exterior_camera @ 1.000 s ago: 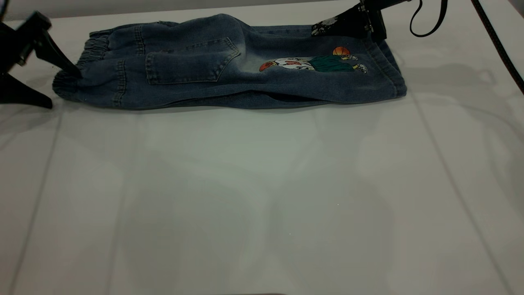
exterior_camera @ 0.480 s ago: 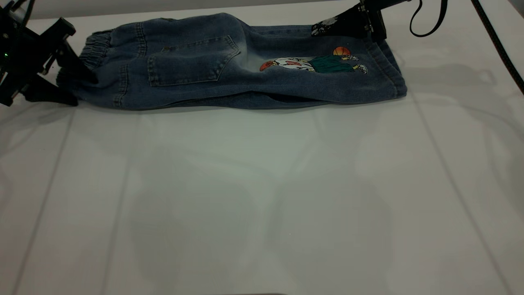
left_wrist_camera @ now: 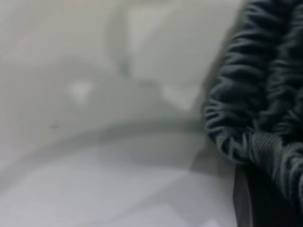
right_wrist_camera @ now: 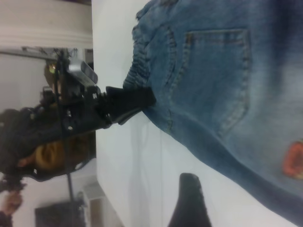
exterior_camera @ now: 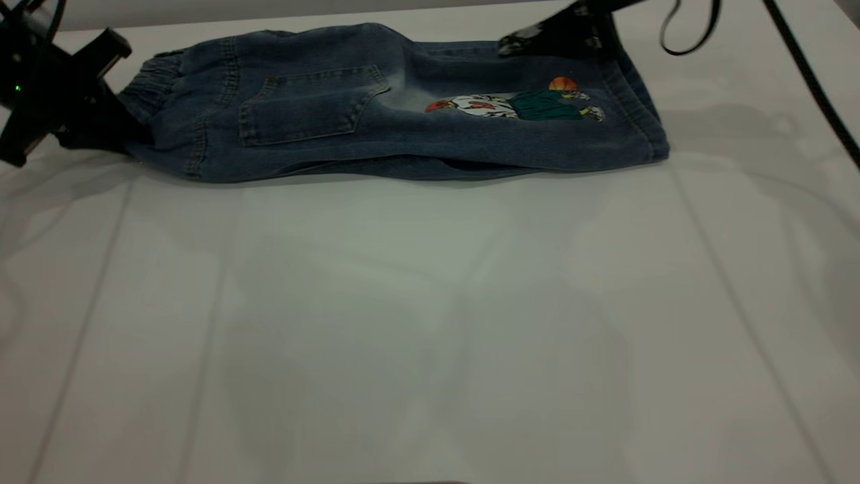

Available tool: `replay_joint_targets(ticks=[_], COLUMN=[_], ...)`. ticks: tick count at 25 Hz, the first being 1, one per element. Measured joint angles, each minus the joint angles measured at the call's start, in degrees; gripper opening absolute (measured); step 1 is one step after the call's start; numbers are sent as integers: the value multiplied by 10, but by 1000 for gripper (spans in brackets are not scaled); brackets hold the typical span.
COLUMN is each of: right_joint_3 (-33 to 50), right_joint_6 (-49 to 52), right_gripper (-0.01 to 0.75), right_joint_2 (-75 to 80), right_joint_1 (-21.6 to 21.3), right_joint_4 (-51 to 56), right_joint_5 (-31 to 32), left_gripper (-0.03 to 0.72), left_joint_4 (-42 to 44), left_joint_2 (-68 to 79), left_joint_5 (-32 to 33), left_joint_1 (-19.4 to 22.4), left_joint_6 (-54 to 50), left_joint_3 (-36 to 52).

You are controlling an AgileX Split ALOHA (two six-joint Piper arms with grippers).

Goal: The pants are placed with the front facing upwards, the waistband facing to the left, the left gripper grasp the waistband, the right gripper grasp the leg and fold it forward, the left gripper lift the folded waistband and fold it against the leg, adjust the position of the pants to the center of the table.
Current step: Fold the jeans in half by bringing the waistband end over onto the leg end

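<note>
Sliding in from nine o'clock, the left gripper (exterior_camera: 111,131) is now pressing its black fingers together on the elastic waistband (exterior_camera: 151,84), where a second ago they were spread wide just short of it. Across the table (exterior_camera: 430,323) the pants (exterior_camera: 396,101) are lying folded lengthwise at twelve o'clock, well off centre, back pocket and cartoon print facing up. Their waistband end is bunching and shifting slightly toward three o'clock under the pinch. Over at two o'clock the right gripper (exterior_camera: 557,40) is resting on the leg hem; whether it is clamped, I cannot tell. I'd judge the second fold, waistband over to leg, is about to begin
</note>
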Motion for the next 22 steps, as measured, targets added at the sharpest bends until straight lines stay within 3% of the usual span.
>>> replay_joint_targets(ticks=[11,22], right_joint_3=[-6,-12], right_joint_6=[17,23], right_gripper=[451,451], right_joint_2=[1,46], right_joint_1=[91,143], right_joint_4=[-51,-57], right_joint_5=[-171,-183], left_gripper=[69,68], left_joint_4=[77,106], left_joint_2=[-168,-276], left_joint_5=[23,39], left_joint_1=[-87,-171], left_joint_6=[15,17], left_joint_3=[3,4])
